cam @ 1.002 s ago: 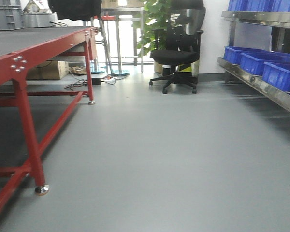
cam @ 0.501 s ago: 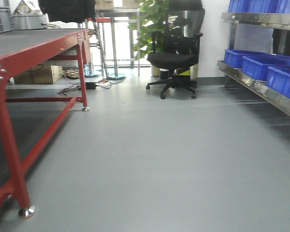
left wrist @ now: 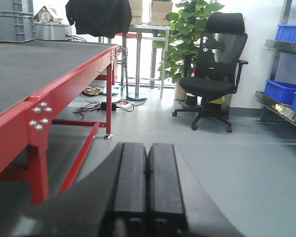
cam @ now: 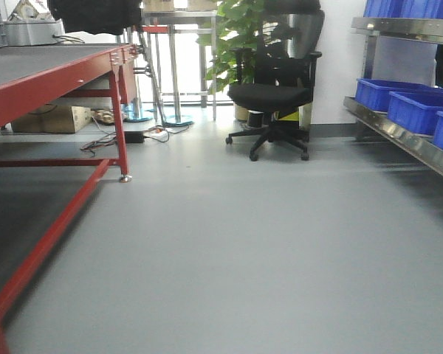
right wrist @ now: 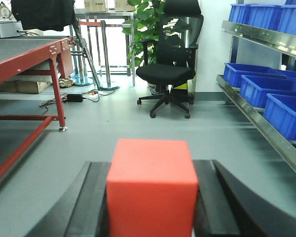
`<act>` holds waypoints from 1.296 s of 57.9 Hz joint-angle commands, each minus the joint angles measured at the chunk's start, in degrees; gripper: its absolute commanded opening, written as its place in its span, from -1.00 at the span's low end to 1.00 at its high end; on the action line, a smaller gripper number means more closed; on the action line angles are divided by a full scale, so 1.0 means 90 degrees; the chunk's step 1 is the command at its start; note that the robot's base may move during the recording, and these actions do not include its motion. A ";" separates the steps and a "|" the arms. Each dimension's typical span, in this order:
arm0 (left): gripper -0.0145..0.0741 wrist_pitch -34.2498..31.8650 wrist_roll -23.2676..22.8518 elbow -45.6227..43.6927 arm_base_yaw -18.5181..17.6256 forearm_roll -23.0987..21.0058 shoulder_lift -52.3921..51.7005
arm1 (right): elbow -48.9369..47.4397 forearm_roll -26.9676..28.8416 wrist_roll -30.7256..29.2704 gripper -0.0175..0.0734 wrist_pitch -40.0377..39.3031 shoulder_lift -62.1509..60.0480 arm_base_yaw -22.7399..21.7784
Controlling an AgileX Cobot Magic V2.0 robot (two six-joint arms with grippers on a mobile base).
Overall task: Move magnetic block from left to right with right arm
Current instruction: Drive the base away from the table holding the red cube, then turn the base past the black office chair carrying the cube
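The magnetic block point(right wrist: 151, 185), a plain red cube, fills the lower middle of the right wrist view. My right gripper point(right wrist: 150, 170) is shut on it, one black finger point(right wrist: 92, 197) pressed against each side, and holds it above the grey floor. In the left wrist view my left gripper point(left wrist: 148, 148) is shut, its two black fingers point(left wrist: 130, 177) lying flat against each other with nothing between them. Neither gripper nor the block appears in the front view.
A red-framed table point(cam: 52, 77) with a dark top runs along the left. A black office chair point(cam: 273, 92) and a green plant point(cam: 232, 33) stand at the back. A steel shelf point(cam: 406, 136) with blue bins point(cam: 417, 107) lines the right. Cables point(cam: 125, 136) lie under the table.
In the front view the red table has slid left and its near leg has left the frame; the chair and the shelf have shifted slightly right, so the base has moved.
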 commanded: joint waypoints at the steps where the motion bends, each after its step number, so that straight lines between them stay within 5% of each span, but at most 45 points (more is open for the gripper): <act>1: -0.96 -0.0565 0.0015 0.0060 -0.0054 -0.0030 -0.0039 | -0.0200 -0.0007 -0.0061 0.20 -0.0562 0.0107 -0.0038; 75: -0.96 -0.0565 0.0015 0.0060 -0.0054 -0.0030 -0.0039 | -0.0200 -0.0007 -0.0061 0.20 -0.0556 0.0107 -0.0038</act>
